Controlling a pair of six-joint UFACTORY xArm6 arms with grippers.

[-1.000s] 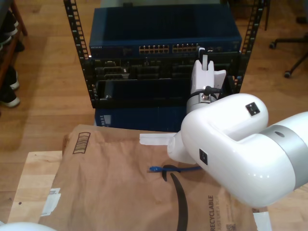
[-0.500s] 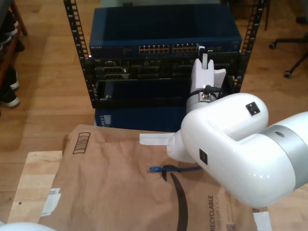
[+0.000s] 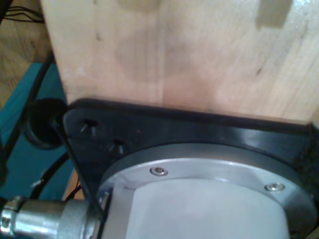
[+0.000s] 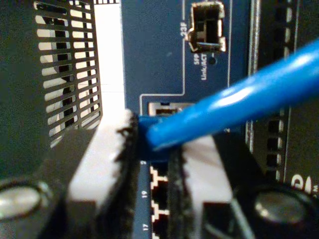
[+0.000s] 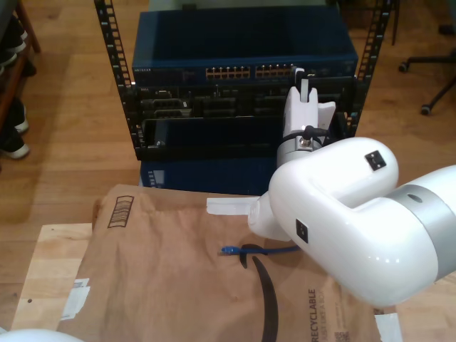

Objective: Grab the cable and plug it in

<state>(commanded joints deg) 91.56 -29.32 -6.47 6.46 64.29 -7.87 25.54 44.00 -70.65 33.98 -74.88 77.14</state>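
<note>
The cable (image 4: 234, 107) is bright blue and crosses the second wrist view at a slant. Its plug end sits between the white padded fingers (image 4: 99, 149) of my second gripper (image 4: 152, 149), which is shut on it right against a port of the blue network switch (image 4: 159, 59). In the exterior view, my second gripper (image 5: 300, 73) reaches to the switch's port row (image 5: 274, 71) in the rack. The cable's other end, a loose blue plug (image 5: 228, 250), lies on the brown paper, and the cable (image 5: 274, 250) runs from it under the white arm.
A black rack (image 5: 114, 78) holds the switch and darker units below it. Brown paper (image 5: 164, 278) covers a wooden table (image 5: 50, 263). The first wrist view looks at pale wood (image 3: 174, 50) and a black base plate (image 3: 199, 129). Chair wheels (image 5: 427, 108) stand at the exterior view's right.
</note>
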